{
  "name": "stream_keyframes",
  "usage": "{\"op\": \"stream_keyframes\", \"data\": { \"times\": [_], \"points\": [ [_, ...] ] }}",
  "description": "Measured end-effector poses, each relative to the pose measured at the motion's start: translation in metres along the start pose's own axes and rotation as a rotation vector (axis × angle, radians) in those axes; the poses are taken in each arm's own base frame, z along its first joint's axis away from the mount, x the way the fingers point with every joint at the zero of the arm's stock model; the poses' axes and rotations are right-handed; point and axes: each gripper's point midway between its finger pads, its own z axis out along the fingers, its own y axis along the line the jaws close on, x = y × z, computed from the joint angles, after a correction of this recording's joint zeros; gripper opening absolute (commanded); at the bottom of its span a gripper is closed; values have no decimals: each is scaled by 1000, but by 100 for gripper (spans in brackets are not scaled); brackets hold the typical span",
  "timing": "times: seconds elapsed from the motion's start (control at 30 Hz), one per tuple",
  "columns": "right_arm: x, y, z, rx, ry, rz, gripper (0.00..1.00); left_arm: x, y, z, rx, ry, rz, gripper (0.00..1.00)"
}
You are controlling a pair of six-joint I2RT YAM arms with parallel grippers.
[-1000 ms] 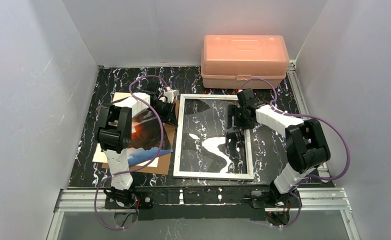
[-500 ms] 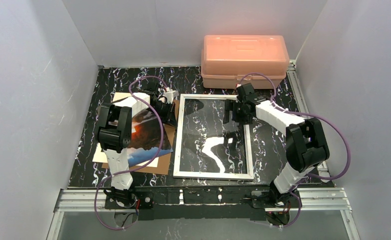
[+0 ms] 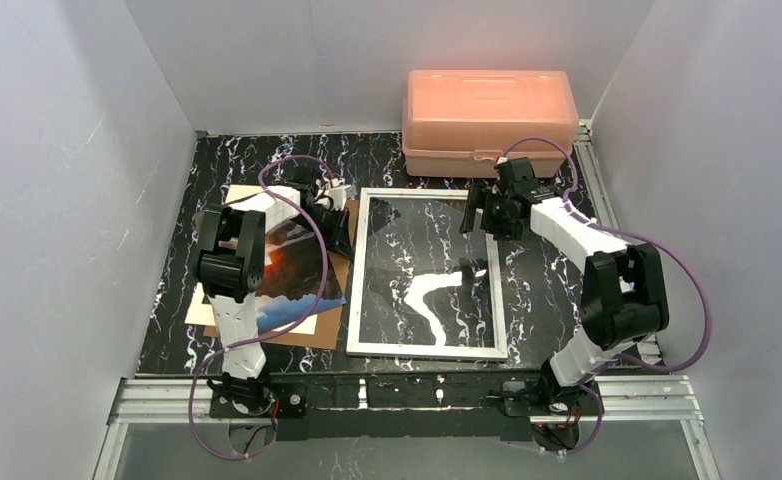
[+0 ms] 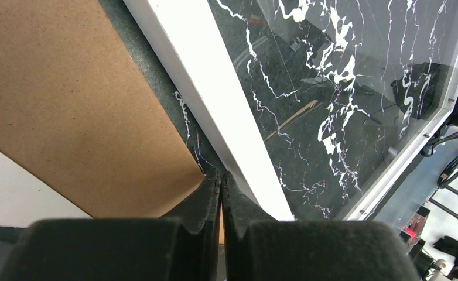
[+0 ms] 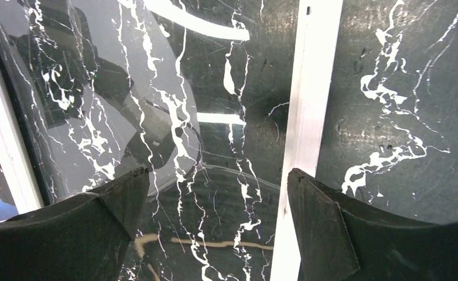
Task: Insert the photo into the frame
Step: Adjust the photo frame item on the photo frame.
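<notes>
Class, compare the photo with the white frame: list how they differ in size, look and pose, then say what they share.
Size: the frame is bigger than the photo. Look: the photo is a dark print with an orange glow; the frame is white-edged with a clear pane. Pose: the photo sits askew on a brown board; the frame lies straight on the table. Shared: both are rectangular.

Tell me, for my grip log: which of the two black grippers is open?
The right gripper, over the thin white picture frame: its fingers stand wide apart. The left gripper is pressed shut.
</notes>
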Motion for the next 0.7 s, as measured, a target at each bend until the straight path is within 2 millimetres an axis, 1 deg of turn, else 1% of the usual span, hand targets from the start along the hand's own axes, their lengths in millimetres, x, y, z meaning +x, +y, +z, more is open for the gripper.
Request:
{"op": "stream_keyframes", "data": {
  "times": [0.1, 0.4, 0.7],
  "points": [
    [5, -3, 9, 4, 23, 3, 95, 0, 0, 0, 0, 0, 4, 0],
    [16, -9, 28, 15, 67, 10, 94, 1, 3, 3, 1, 7, 2, 0],
    [16, -5, 32, -16, 55, 13, 93, 0, 3, 3, 1, 7, 6, 0]
  ]
}}
